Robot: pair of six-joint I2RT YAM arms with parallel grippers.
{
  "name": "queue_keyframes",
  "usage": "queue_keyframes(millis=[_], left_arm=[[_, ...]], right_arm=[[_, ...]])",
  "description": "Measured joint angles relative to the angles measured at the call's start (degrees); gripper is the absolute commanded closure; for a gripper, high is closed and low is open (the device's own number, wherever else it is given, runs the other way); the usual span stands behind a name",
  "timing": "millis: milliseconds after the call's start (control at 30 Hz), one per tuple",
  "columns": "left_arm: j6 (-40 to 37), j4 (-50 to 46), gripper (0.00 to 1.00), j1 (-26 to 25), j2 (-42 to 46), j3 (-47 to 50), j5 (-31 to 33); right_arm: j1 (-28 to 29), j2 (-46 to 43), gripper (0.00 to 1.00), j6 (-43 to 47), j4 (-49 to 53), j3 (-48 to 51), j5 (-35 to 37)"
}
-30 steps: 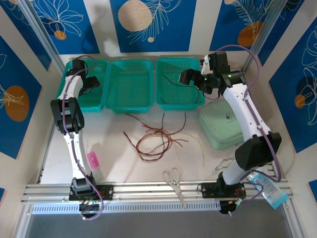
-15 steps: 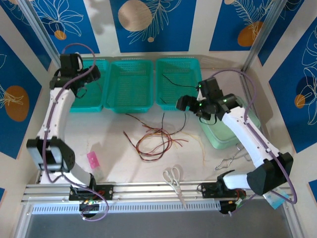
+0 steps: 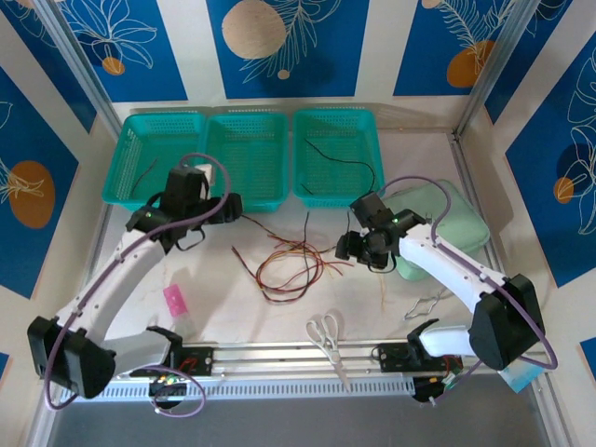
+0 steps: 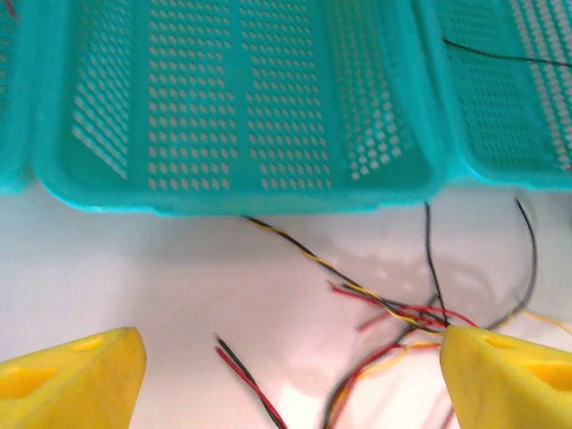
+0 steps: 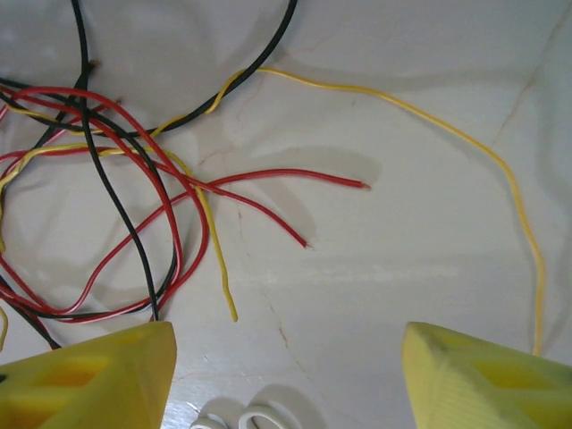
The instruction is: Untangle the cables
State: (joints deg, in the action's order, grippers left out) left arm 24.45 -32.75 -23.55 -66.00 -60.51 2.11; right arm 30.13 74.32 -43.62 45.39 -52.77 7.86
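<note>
The cables (image 3: 293, 264) lie in a loose knot on the bench (image 3: 214, 279), just in front of the teal baskets (image 3: 244, 191), and the heap is longer left to right than front to back. It sits between the two arms. The left claw (image 3: 227, 206) hangs at the knot's far-left corner, spread wide and holding nothing; from its wrist the wires (image 4: 393, 313) lie ahead and toward its right finger. The right claw (image 3: 347, 248) is also spread and empty, and I'd judge it the nearer one. It hovers right at the knot's right edge, with the red and black loops (image 5: 134, 206) under its left finger. Two red ends (image 5: 340, 183) point right into the gap between its fingers. A lone yellow strand (image 5: 447, 125) arcs away rightward, clear of the loops, and looks easiest to draw off along its length.
</note>
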Motion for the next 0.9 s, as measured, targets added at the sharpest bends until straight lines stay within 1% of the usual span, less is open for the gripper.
queue_keyframes(millis=[100,200,300,433,567,767,900], left_arm=[[1.7,0.9,0.17,-2.9,2.6,4.3,-0.2],[3.7,1.6,0.20,-4.7,3.9,7.9,-0.3],[5.7,2.6,0.21,-6.2,4.4,10.8,-0.7],[8.1,4.7,0.23,-8.2,4.5,14.1,-1.4],[10.2,6.2,0.25,-8.8,4.5,17.1,-2.3],[12.3,7.6,0.28,-9.3,4.5,19.0,-3.3],[13.2,8.3,0.30,-9.4,4.6,19.9,-3.6]], right_arm=[[-0.2,0.2,0.43,0.2,-3.8,2.4,-3.1],[-0.2,2.1,0.50,0.7,-6.7,3.0,-5.7],[-0.1,5.0,0.53,1.5,-9.3,2.9,-7.6],[0.5,9.0,0.59,4.0,-11.5,1.8,-8.6],[1.1,13.5,0.67,8.6,-12.2,-1.8,-8.9],[2.1,19.5,0.68,16.4,-14.1,-6.6,-8.5],[2.8,22.1,0.69,19.6,-15.6,-7.4,-8.5]])
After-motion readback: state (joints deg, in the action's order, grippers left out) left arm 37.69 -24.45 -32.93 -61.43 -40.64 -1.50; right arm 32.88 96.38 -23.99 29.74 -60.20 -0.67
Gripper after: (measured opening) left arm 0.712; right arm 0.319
